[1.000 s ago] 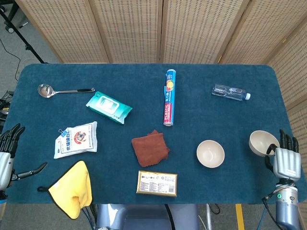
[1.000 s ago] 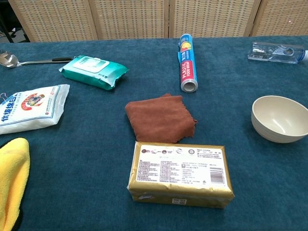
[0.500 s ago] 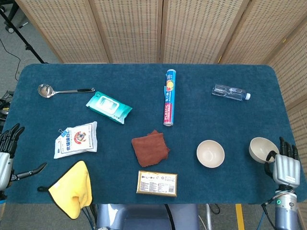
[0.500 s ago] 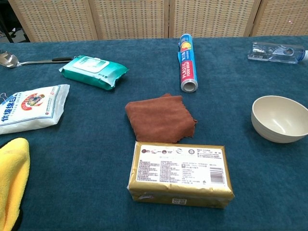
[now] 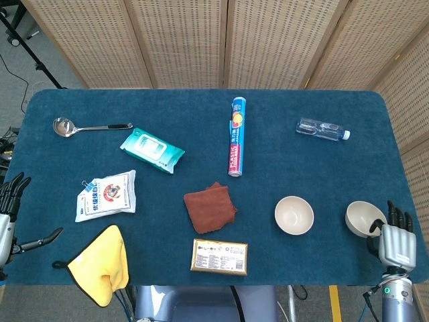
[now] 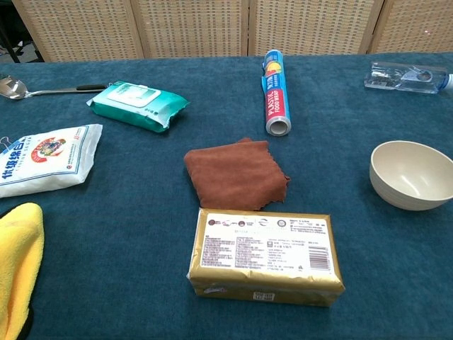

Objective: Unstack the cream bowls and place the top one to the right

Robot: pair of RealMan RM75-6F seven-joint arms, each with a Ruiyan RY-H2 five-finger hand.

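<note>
Two cream bowls sit apart on the blue tabletop. Largest on the cloth are the yellow towel at the near left corner, the white bag beside it, and the gold packet at the near edge, with the brown cloth just behind it. Further back lie the plastic wrap roll, the teal wipes pack, the water bottle and the ladle. The first bowl stands upright right of centre; the second bowl rests near the right edge, the right hand touching its near side (whether it grips the rim, I cannot tell). The left hand hangs off the left edge, fingers spread, holding nothing.
</note>
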